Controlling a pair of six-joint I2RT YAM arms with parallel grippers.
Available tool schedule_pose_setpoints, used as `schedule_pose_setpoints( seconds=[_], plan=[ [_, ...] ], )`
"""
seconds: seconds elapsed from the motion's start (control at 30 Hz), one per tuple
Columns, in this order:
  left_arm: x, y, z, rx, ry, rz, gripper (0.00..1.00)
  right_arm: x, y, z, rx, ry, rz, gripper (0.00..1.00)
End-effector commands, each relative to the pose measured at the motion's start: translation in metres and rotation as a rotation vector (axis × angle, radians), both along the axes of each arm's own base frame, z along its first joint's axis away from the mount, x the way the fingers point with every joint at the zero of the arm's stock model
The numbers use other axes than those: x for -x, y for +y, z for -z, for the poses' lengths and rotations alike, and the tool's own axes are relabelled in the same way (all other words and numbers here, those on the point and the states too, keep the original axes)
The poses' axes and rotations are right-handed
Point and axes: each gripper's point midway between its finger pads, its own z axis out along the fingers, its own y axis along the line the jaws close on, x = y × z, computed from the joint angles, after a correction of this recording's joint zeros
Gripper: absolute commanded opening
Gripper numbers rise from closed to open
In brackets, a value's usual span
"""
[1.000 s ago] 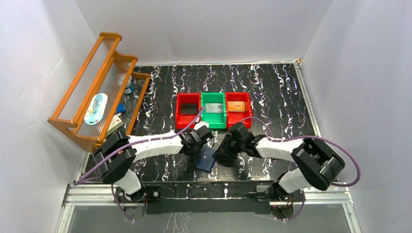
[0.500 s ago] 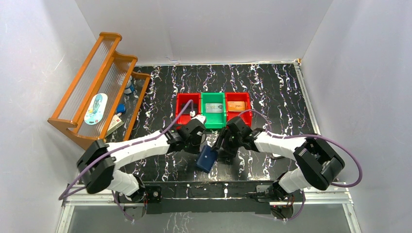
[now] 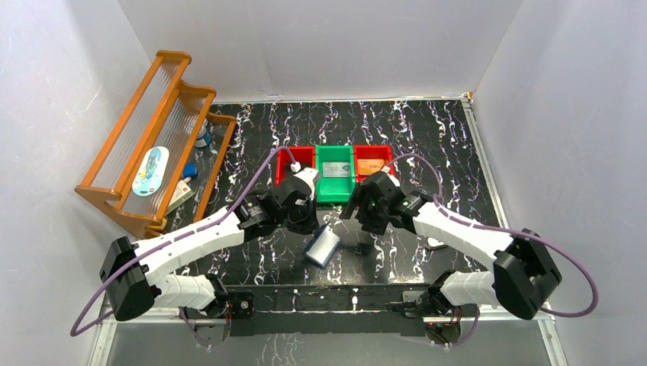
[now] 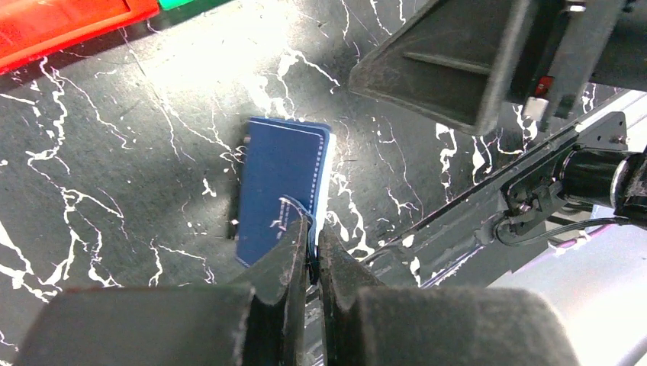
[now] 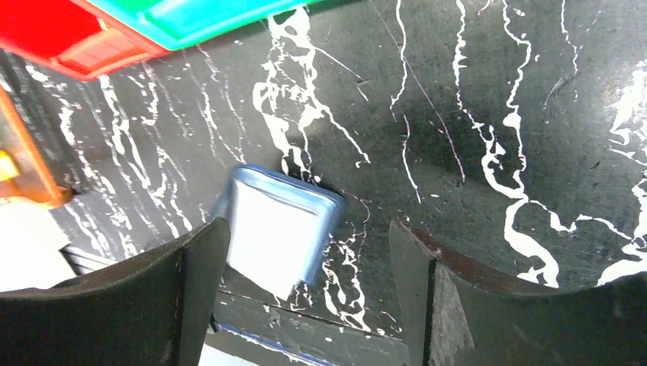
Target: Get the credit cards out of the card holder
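The card holder [image 3: 323, 245] hangs above the tabletop [image 3: 427, 145], at 6 o'clock from the green bin [image 3: 335, 195]; only the left hand grips it. The left hand [image 4: 309, 242] is clenched, fingers pressed together with a thin navy piece of the holder between them. The right hand [image 5: 307, 225] is released, jaws spread wide, with the holder framed between them above the surface. This arrangement probably suits a two-hand operation: one hand pins or lifts the cover while the other draws the credit cards out. Cards show outside the holder, in the green bin and the right red bin. The left wrist view shows a navy cover with dotted stitching and a pale edge at 3 o'clock. The right wrist and top views show a pale blue-grey face instead, so whether the holder is open cannot be settled. Only the top view places the hands at 11 and 2 o'clock from the holder.
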Motion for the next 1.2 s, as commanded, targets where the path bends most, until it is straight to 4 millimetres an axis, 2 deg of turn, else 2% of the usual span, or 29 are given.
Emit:
schedule_pose_setpoints(
  seconds=[0.0,0.17,0.23,0.33,0.4,0.53,0.77,1.0,1.17],
  plan=[
    [0.0,-0.006,-0.01,0.042,0.015,-0.011,0.0,-0.004,0.002,-0.017,-0.103,-0.088,0.025,0.84],
    [-0.004,-0.006,-0.017,0.076,-0.001,-0.054,0.0,0.006,0.023,-0.022,-0.28,-0.081,-0.006,0.76],
    [-0.007,0.004,-0.012,0.06,-0.013,-0.109,0.0,0.009,0.026,-0.02,-0.305,-0.064,-0.011,0.68],
    [-0.013,0.031,0.006,-0.016,-0.009,-0.212,0.0,0.015,0.033,-0.015,-0.324,-0.024,-0.044,0.63],
    [-0.017,0.045,0.016,-0.04,0.011,-0.254,0.0,0.02,0.036,-0.01,-0.325,0.011,-0.071,0.63],
    [-0.02,0.061,0.028,-0.037,0.033,-0.298,0.0,0.029,0.048,-0.004,-0.371,0.06,-0.127,0.63],
    [-0.01,0.085,0.057,-0.106,0.083,-0.366,0.0,0.033,0.072,-0.007,-0.424,0.091,-0.224,0.63],
    [-0.009,0.108,0.067,-0.163,0.078,-0.417,0.0,0.044,0.089,0.002,-0.418,0.148,-0.254,0.66],
    [-0.004,0.11,0.074,-0.17,0.098,-0.404,0.0,0.051,0.101,0.001,-0.413,0.158,-0.294,0.66]
  ],
)
